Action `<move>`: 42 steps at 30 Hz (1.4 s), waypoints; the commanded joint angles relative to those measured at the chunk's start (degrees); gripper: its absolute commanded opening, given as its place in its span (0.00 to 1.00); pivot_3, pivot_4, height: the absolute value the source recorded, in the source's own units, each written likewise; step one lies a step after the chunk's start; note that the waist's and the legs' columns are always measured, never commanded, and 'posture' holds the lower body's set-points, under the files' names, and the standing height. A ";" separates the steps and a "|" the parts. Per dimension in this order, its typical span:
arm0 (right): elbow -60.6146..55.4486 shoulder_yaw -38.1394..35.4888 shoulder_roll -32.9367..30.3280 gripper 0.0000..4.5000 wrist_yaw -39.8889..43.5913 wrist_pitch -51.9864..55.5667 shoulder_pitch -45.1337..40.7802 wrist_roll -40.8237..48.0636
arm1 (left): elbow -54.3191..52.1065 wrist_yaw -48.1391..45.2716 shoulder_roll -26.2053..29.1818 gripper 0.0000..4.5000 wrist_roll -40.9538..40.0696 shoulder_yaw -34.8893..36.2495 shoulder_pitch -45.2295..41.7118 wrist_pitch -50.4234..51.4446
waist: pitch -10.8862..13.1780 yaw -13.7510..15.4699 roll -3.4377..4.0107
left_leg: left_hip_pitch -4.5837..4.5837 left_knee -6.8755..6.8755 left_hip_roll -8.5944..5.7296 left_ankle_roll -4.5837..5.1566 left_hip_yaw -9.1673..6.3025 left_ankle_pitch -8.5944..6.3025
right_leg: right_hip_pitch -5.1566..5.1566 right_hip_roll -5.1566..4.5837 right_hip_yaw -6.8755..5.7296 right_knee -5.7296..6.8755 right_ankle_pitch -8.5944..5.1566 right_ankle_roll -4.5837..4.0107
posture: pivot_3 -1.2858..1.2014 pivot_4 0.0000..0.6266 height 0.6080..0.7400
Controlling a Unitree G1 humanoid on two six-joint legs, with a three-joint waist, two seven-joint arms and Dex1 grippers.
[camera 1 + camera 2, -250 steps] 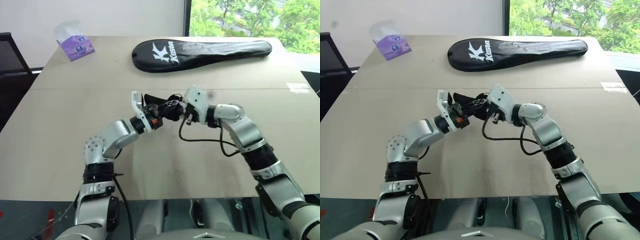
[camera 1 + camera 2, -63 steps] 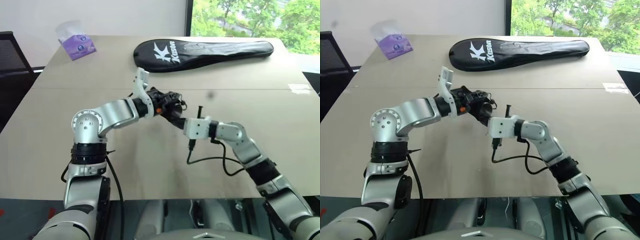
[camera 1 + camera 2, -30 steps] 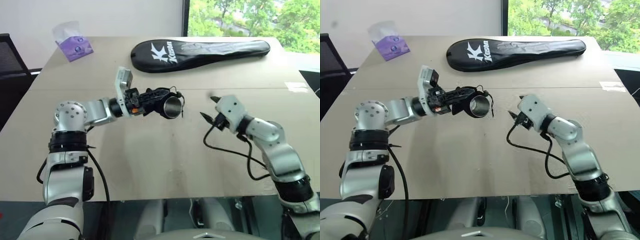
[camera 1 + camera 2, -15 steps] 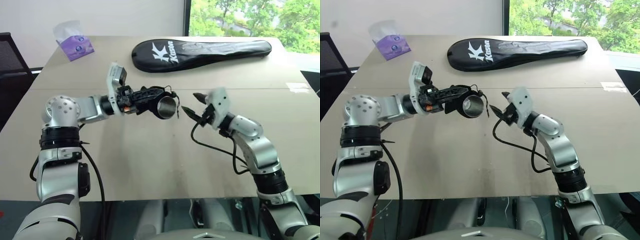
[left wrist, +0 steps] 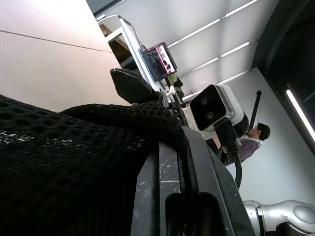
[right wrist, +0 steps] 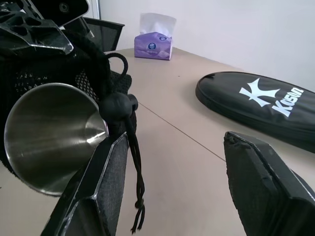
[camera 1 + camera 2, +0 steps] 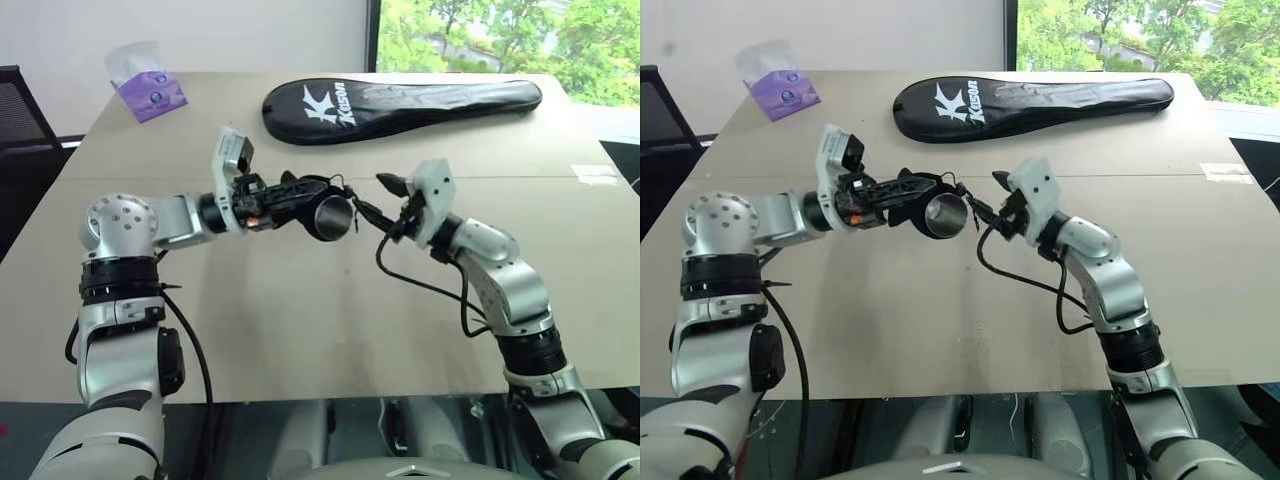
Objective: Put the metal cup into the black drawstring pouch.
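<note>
Over the table (image 7: 300, 320): one metal cup (image 7: 334, 215), one black drawstring pouch (image 7: 296, 192).

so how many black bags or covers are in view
2. The black drawstring pouch is held up in the left tool, around the metal cup. The long racket cover lies at the table's far side.

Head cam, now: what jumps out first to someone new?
Mid-table, held above the surface, the left gripper is shut on the black drawstring pouch, with the metal cup sitting in its mouth, open end toward the right gripper. That gripper is open, right beside the cup's rim. Behind them lie a long black racket cover and, at the far left corner, a purple tissue pack.
</note>
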 commanded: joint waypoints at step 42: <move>-4.47 -1.39 -26.58 0.00 10.27 7.85 -26.52 -6.46 | -25.64 16.23 -17.54 0.79 16.86 -0.17 12.01 -31.45 | 0.01 -0.70 0.00 | -0.03 -0.03 0.00 0.01 0.03 -0.01 | 0.01 -0.11 0.24 -0.06 0.01 0.00 | 0.52 0.24 1.00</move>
